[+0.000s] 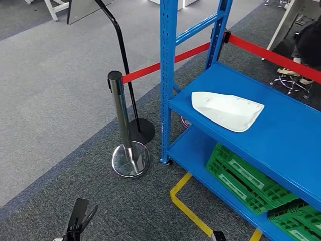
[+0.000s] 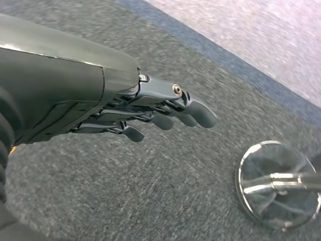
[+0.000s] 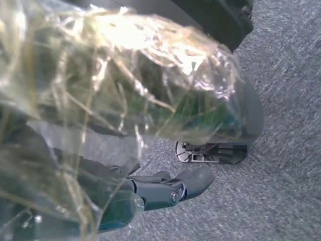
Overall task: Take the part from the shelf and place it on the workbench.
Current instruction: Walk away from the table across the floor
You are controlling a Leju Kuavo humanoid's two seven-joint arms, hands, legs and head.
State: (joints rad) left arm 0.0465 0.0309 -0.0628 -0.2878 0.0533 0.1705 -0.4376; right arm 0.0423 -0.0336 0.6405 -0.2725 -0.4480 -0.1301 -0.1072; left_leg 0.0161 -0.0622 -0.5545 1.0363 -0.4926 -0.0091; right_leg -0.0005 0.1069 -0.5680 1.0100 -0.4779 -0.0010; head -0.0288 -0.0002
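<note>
The part (image 1: 227,110) is a flat white moulded shell lying on the blue shelf (image 1: 287,135) at waist height, near its front left corner. My left hand (image 1: 77,221) hangs low at the bottom left, far from the shelf. In the left wrist view the left hand (image 2: 151,108) has its fingers (image 2: 196,113) stretched out straight over grey carpet and holds nothing. In the right wrist view my right hand (image 3: 166,186), partly wrapped in clear film, also hangs above the carpet with its fingers extended and nothing in it.
A chrome stanchion (image 1: 120,115) with a round base (image 2: 280,183) stands left of the shelf post (image 1: 166,75), and a red belt (image 1: 166,61) runs behind. Green crates (image 1: 246,181) fill the lower shelf. Yellow tape (image 1: 187,208) marks the floor. A black stand (image 1: 140,131) is behind the stanchion.
</note>
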